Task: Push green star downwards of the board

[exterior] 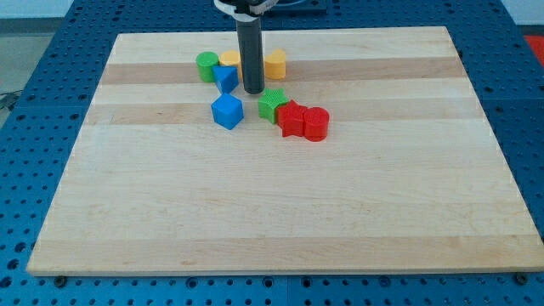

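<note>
1. Looks to me like the lining-up stage. My tip [253,90] sits on the wooden board [272,221] in the upper middle of the view, right in the cluster of blocks, and the push on the green star [271,104] doesn't seem to have started yet.

2. Where the star is: just toward the view's right and slightly below my tip, very close. I honestly can't tell if they're touching or there's a sliver of gap. The star is snug against a red star-ish block [291,119], which has a red cylinder [316,124] on its right.

3. The tool is just a bare rod, so no jaws to open or close; it's upright and holding nothing.

4. Around the tip: a blue block [225,78] right beside it on the view's left, a blue cube [227,111] lower left, a green cylinder [206,65] further left. A yellow block [230,59] and another yellow block [275,63] sit either side of the rod behind it.

5. Next move, my guess: shift the tip a touch right so it's squarely above the star, then drive straight toward the view's bottom. Off-centre contact would probably squirt the star sideways into the red ones and drag them along.
</note>
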Controlling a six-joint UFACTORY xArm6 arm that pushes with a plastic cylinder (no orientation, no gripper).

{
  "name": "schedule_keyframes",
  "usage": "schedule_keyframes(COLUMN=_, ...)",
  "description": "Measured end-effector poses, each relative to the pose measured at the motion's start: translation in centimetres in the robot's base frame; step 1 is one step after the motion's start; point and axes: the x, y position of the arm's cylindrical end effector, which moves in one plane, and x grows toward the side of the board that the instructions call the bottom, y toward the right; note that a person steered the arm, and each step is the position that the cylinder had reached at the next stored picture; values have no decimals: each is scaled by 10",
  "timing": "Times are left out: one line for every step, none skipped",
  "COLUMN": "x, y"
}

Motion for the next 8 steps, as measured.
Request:
schedule_keyframes(x=-3, y=6)
schedule_keyframes(x=-3, y=6)
schedule_keyframes(x=7, y=9)
schedule_keyframes(x=75, y=43)
schedule_keyframes(x=81, y=54)
schedule_keyframes(x=122, y=58)
schedule_keyframes(x=137, y=60)
schedule_keyframes(x=135, y=60)
